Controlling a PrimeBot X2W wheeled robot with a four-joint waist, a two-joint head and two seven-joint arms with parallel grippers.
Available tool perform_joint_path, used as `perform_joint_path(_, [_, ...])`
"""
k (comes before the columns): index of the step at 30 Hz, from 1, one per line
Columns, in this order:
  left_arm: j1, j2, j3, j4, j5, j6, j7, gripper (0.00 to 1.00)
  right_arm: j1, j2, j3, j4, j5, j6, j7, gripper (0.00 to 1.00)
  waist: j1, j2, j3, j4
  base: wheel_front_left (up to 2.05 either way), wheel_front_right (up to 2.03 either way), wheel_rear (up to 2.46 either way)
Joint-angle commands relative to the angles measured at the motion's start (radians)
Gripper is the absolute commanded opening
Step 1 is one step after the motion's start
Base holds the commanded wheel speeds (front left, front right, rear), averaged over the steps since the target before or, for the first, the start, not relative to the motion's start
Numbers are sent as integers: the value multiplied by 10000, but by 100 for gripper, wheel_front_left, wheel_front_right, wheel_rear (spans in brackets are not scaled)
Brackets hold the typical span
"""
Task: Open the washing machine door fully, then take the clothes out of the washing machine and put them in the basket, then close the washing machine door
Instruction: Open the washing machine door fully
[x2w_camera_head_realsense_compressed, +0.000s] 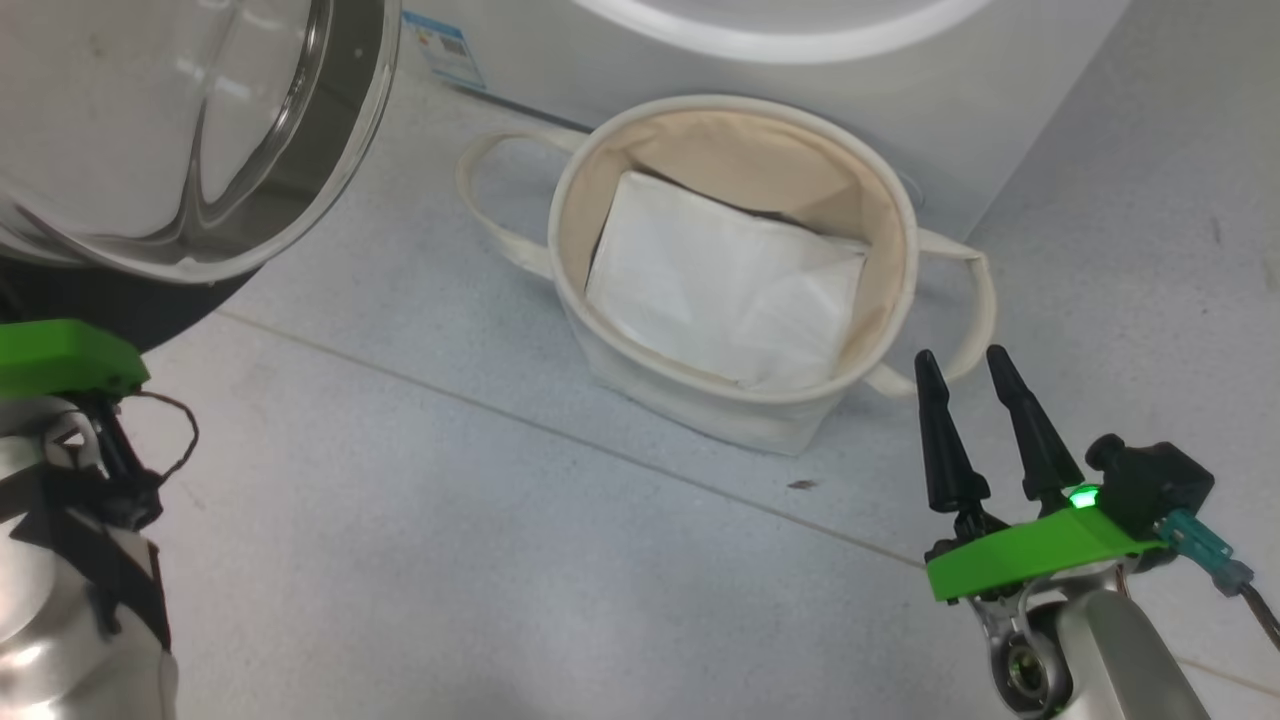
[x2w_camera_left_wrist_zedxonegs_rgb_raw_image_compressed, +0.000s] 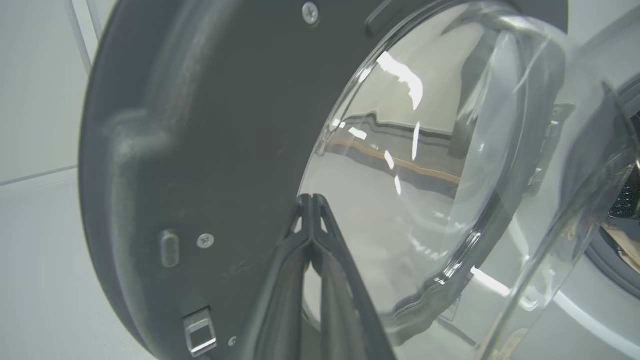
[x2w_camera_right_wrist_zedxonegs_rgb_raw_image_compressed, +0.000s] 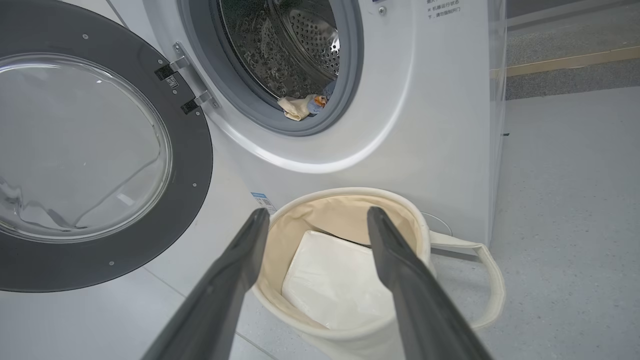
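Status: door (x2w_camera_head_realsense_compressed: 150, 120) open, 10 o'clock; left hand (x2w_camera_left_wrist_zedxonegs_rgb_raw_image_compressed: 312, 200) closed empty near it; right hand (x2w_camera_head_realsense_compressed: 961, 356) open, 4 o'clock of basket (x2w_camera_head_realsense_compressed: 735, 105); clothes (x2w_camera_right_wrist_zedxonegs_rgb_raw_image_compressed: 302, 105) in drum (x2w_camera_right_wrist_zedxonegs_rgb_raw_image_compressed: 300, 45).

The right gripper (x2w_camera_head_realsense_compressed: 962, 353) bore two tapered black fingers (x2w_camera_head_realsense_compressed: 945, 450) on a bright green bracket (x2w_camera_head_realsense_compressed: 1030, 555) with a glowing green lamp (x2w_camera_head_realsense_compressed: 1080, 496); behind it, a silvery wrist (x2w_camera_head_realsense_compressed: 1110, 640) and teal-tipped cable (x2w_camera_head_realsense_compressed: 1205, 550).
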Motion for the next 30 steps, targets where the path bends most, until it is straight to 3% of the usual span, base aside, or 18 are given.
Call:
perform_joint_path(1, [162,399,105,-523,209,-5,-48,0,-229,127,288,-214,83,4,-136,100,-1,0,-195,-110,0,0,0])
perform_joint_path(16, [2073,-528,-1817,-2531,1117,-776,19,0,-161,167,238,-291,713,4,-193,100,-1,0,-1929,-1110,0,0,0])
perform_joint_path(21, [2641,-727,-2731,-3303,905,-1189,155,0,108,168,301,-538,869,4,-193,100,-1,0,-2168,-1349,0,0,0])
perform_joint_path(25, [3147,-796,-3818,-3571,563,-1832,208,0,319,168,286,-611,1023,4,-194,100,-1,0,-2255,-1495,0,0,0])
perform_joint_path(30, [3656,-819,-4754,-3484,220,-2155,281,0,465,169,228,-627,1097,4,-194,100,-1,0,-2362,-1690,0,0,0])
